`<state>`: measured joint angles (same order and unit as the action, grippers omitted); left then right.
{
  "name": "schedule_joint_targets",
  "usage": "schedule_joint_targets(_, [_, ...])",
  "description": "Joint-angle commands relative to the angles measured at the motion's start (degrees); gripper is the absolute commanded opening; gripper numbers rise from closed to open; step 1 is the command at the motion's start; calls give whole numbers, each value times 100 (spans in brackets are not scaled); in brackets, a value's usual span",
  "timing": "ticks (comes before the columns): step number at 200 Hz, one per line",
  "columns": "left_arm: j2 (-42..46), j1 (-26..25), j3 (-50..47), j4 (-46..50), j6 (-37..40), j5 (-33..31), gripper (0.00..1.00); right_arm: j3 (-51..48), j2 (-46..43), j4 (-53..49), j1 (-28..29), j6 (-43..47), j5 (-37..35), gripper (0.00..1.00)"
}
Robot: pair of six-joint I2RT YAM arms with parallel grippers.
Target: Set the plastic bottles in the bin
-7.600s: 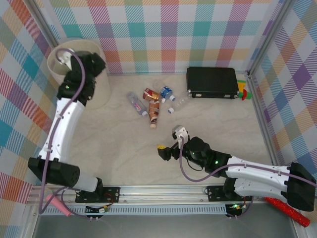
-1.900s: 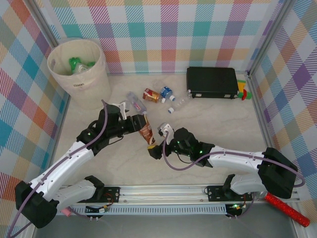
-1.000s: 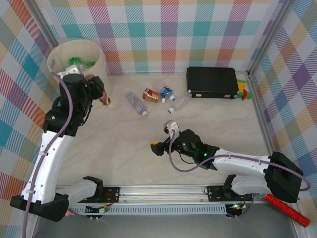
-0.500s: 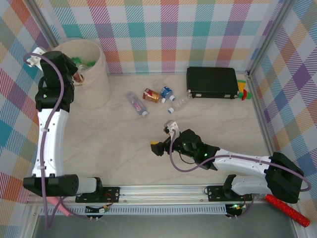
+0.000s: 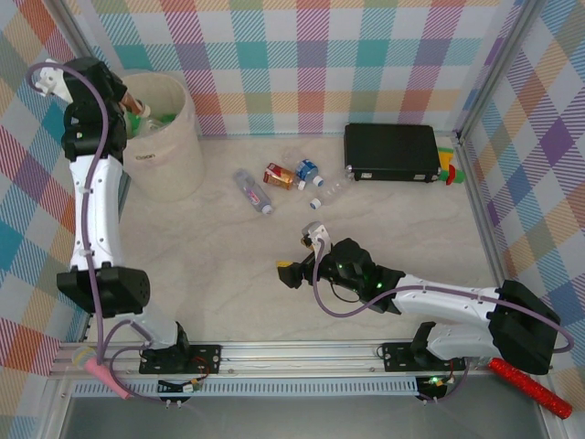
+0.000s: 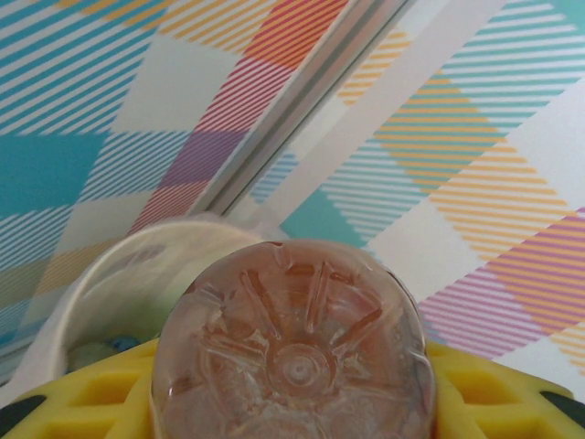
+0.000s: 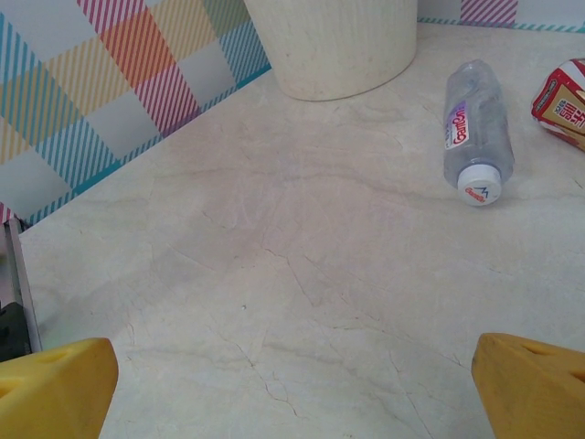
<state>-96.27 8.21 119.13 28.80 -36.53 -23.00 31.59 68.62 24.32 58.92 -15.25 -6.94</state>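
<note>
You can see the brown bottle (image 6: 291, 352) base-on, its body hidden behind. The bin (image 6: 128, 265) rim beyond is blurred. Right of the bin, the red-labelled bottle (image 7: 562, 99) is cut off.

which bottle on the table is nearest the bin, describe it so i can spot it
Start at the tall cream bin in the far left corner and look right across the table. The first one you meet is the clear bottle, lying on its side, white cap toward the near edge. Unlike the red-labelled bottle beside it, it is see-through.
</note>
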Motion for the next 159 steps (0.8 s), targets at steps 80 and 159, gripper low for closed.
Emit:
schedule_joint_targets(80, [-959, 82, 1148, 927, 916, 400, 88, 34, 187, 195, 31, -66, 96, 99])
schedule_joint_targets(159, [418, -463, -535, 376, 893, 691, 100, 47, 189, 161, 32, -128, 23, 99])
